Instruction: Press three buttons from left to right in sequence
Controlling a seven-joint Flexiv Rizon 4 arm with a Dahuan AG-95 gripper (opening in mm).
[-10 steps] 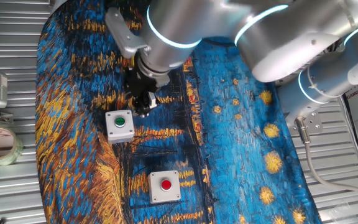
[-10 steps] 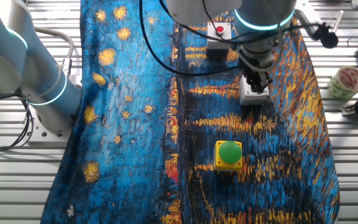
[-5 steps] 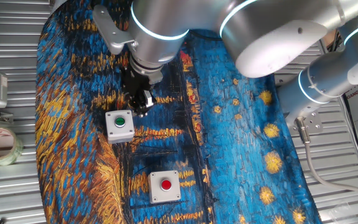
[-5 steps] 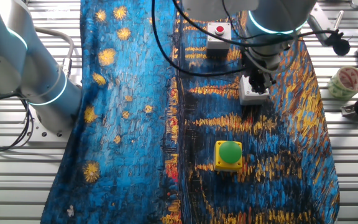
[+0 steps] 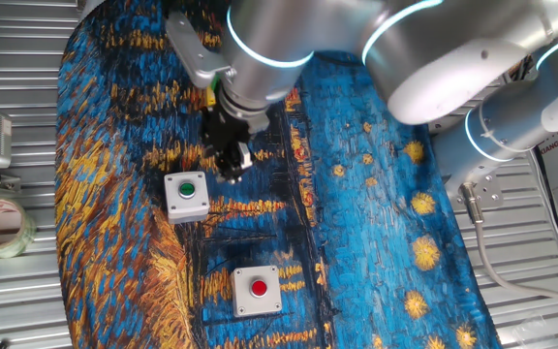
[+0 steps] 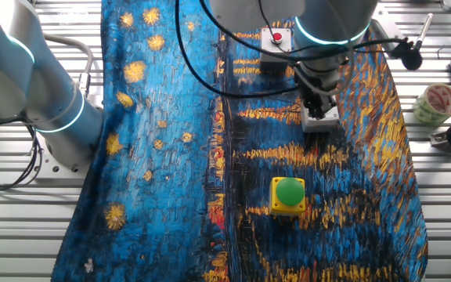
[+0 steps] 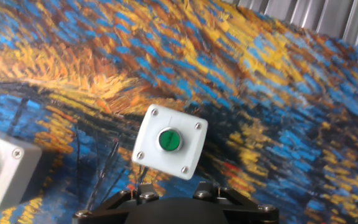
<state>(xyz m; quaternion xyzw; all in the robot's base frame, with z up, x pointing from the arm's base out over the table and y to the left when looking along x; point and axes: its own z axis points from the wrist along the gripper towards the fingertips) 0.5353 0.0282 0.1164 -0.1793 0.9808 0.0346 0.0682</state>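
Shifting sideways off the mid-cloth small green button box (image 5: 187, 194) since half a second ago, gripper (image 5: 232, 167) (finger state indeterminate) suggests press done; red button box (image 5: 258, 289) next.

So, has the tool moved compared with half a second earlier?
Yes. In the one fixed view the tool has shifted to the right, away from the grey-white box with the small green button, which stayed where it was on the painted cloth.
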